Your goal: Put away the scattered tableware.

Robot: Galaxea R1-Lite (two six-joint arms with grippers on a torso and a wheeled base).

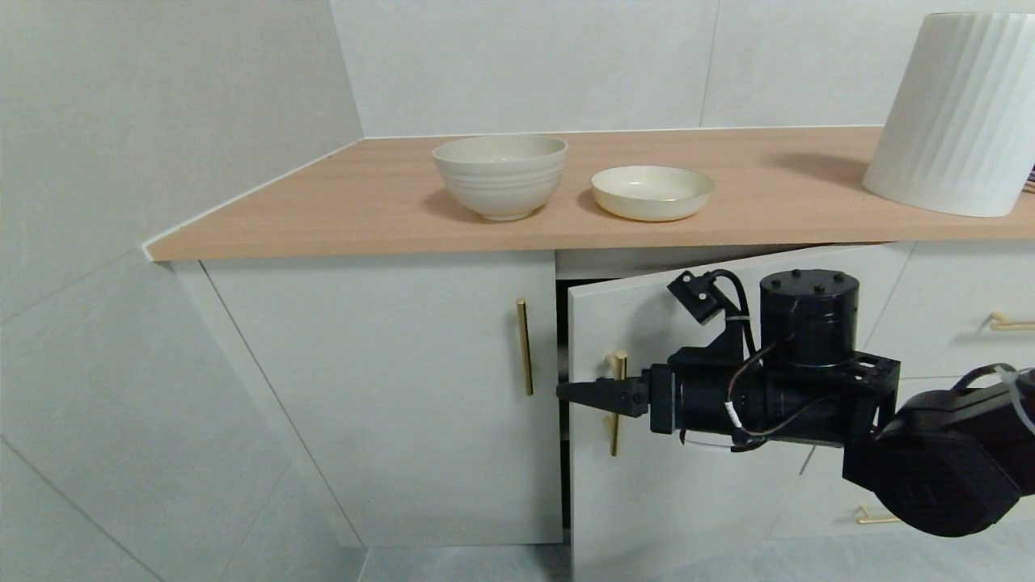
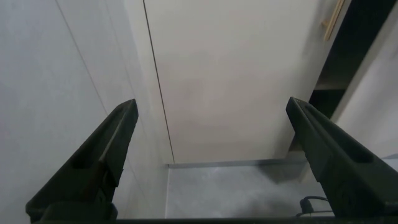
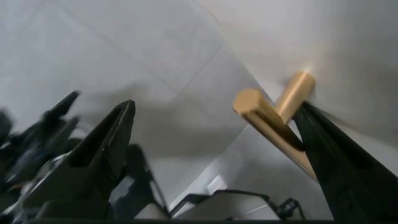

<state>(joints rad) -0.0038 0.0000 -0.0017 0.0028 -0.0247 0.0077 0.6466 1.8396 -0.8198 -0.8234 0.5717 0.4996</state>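
Right claw [image 1: 576, 393] stood wide, not clamped. The brass handle [image 1: 614, 432] of the part-open cabinet door [image 1: 647, 493] lay between its fingers, close by one of them. Bowl [image 1: 501, 174] sat above and left of the claw tip, shallow dish [image 1: 652, 192] above and right, both on the counter [image 1: 364, 212]. Left claw [image 2: 211, 107] was wide and empty.

Risk, my judgement: with the bar off-centre, closing might catch only an edge and slip. Pulling off the hinge arc could strain the door.

A ribbed bowl [image 1: 500, 184], a shallow dish [image 1: 652, 192] and a fluted white container [image 1: 958, 113] are carried by the wooden counter [image 1: 348, 206], above the fingers [image 1: 589, 394].
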